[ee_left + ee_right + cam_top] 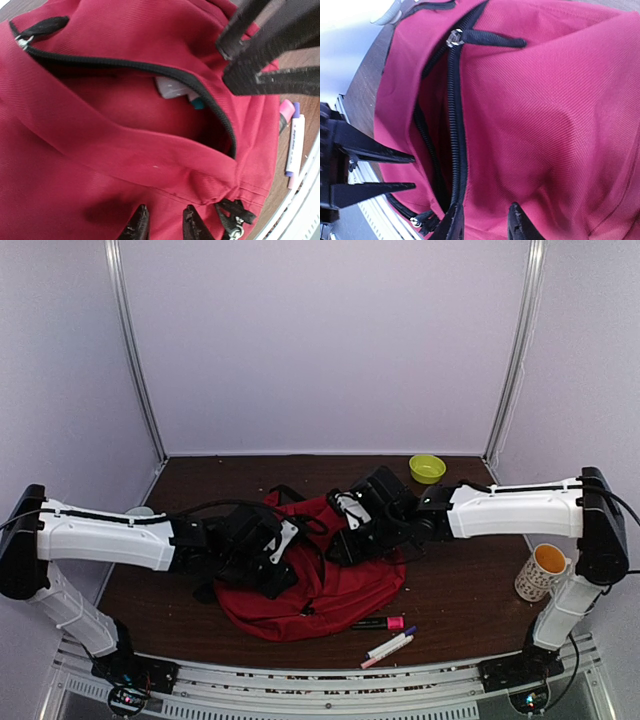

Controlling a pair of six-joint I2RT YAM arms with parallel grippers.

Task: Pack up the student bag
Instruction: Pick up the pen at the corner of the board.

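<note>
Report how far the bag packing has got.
Done: the bag is unzipped, and something white with a teal tip lies inside. In hand: nothing; the left gripper and right gripper hover open over the opening. Left: the markers on the table probably go in, then zipping.

The top external camera is sitting high above and behind the arm bases, looking down and forward toward the far wall and taking in the whole worktop [460, 590] from a distance. The left wrist camera is hanging very near the student bag [100, 165], looking past its own left tool [165, 212] across the open zipper mouth [150, 100] toward the worktop's near edge, where markers [294, 145] are lying. The right wrist camera is looking just as closely past the right tool [485, 210] at that same mouth from the opposite side. Each wrist view is catching the other arm's fingers [270, 82].
</note>
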